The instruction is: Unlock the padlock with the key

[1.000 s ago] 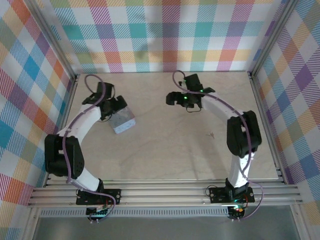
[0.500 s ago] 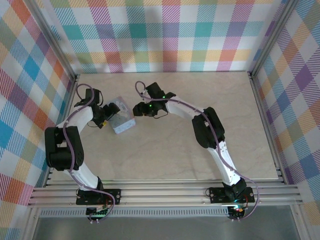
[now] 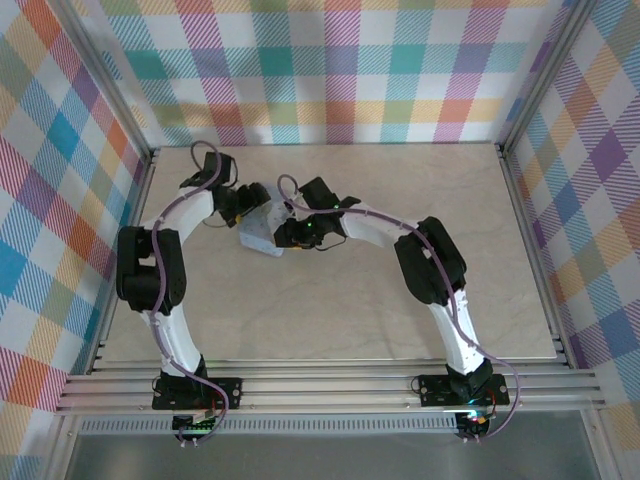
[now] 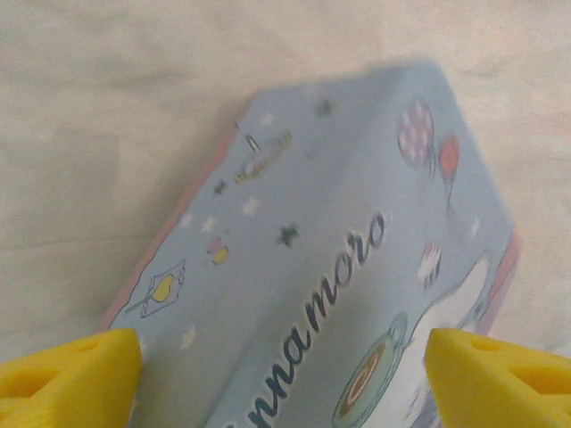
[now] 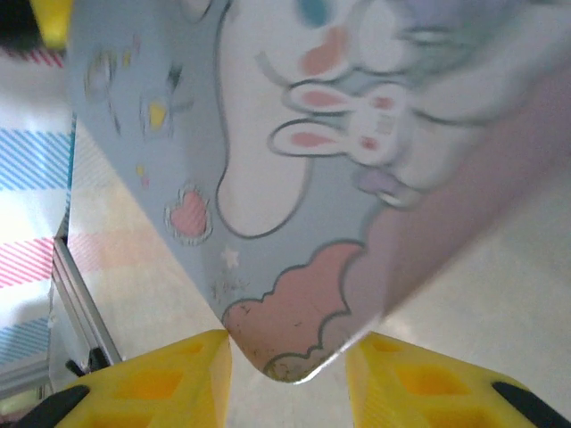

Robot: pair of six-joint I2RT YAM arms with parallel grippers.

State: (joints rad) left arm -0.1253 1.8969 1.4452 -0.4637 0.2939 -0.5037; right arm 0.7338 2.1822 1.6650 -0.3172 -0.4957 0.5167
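Back-left on the bench (image 3: 400, 310), the printed box (image 3: 258, 236) is what both arms are working. Padlock and key: cannot tell where they are from these views, presumably on or in that box.

Changes over the last second:
- Box has shifted up and right from where it sat and now looks skewed, one corner toward the right arm.
- Right claw (image 3: 287, 235) came a short way left from near the middle of the bench and is now at the box's near-right corner. The right wrist view has that pink corner (image 5: 294, 348) wedged between the yellow fingers (image 5: 152, 379), both pads looking in contact, so I read it as clamped on the box corner. Firmness unknown.
- Left claw (image 3: 245, 207) swung from the box's left side round to its back-left. The left wrist view has its fingertips (image 4: 67, 374) spread wide over the blue face (image 4: 321, 267), with no grip that I can see; released.

Meaning for the task: this is staging, not unlocking. My read is that the right arm is pinning or turning the box while the left re-approaches. Nothing lock-related is done yet. Risk: a corner pinch is a weak hold, and the box may pivot out.
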